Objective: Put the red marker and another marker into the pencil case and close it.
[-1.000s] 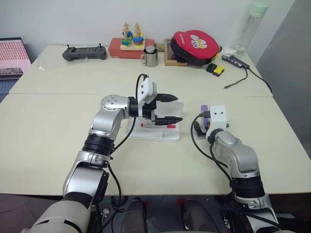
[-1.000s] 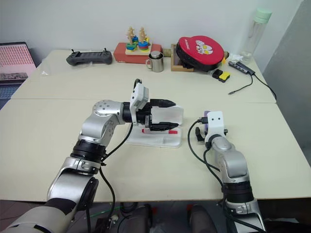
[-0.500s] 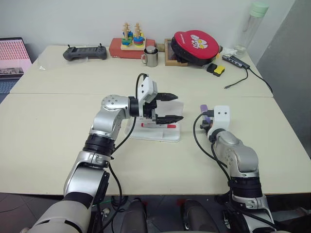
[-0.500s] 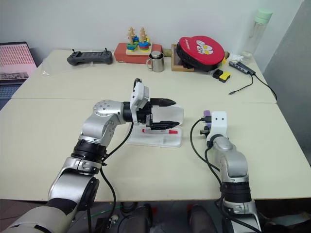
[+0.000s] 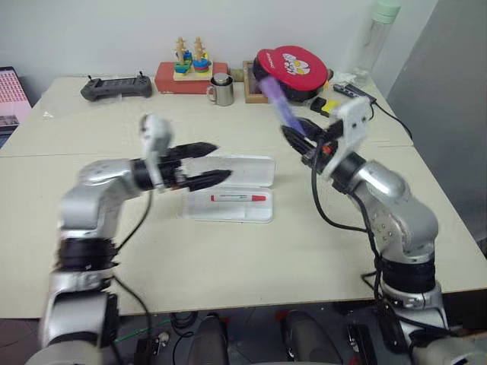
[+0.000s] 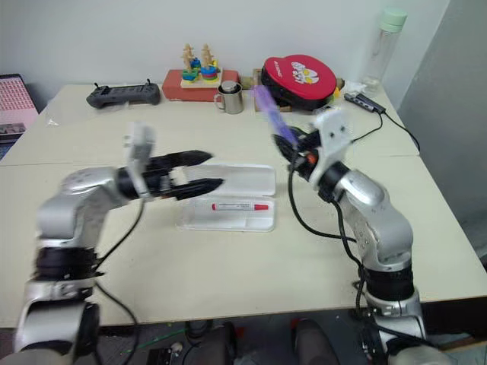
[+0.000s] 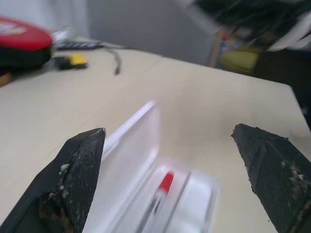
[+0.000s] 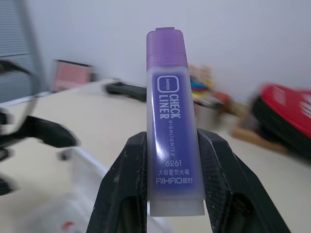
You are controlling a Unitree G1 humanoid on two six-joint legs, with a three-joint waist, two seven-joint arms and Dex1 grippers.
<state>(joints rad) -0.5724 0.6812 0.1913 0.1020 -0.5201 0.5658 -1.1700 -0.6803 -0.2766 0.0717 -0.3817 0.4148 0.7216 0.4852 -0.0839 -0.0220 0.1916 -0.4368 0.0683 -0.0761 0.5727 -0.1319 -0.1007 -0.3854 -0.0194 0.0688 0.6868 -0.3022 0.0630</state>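
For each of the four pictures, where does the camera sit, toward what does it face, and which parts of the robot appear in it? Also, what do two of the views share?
Left eye view and right eye view: on the head, facing forward and down over the table; both arms show.
Left wrist view: on the left wrist, looking between open black fingers at the open white plastic pencil case holding the red-capped white marker.
Right wrist view: on the right wrist; its fingers clamp the flat lilac-purple marker.
Shared: both wrist views show the pencil case and the red round pouch.
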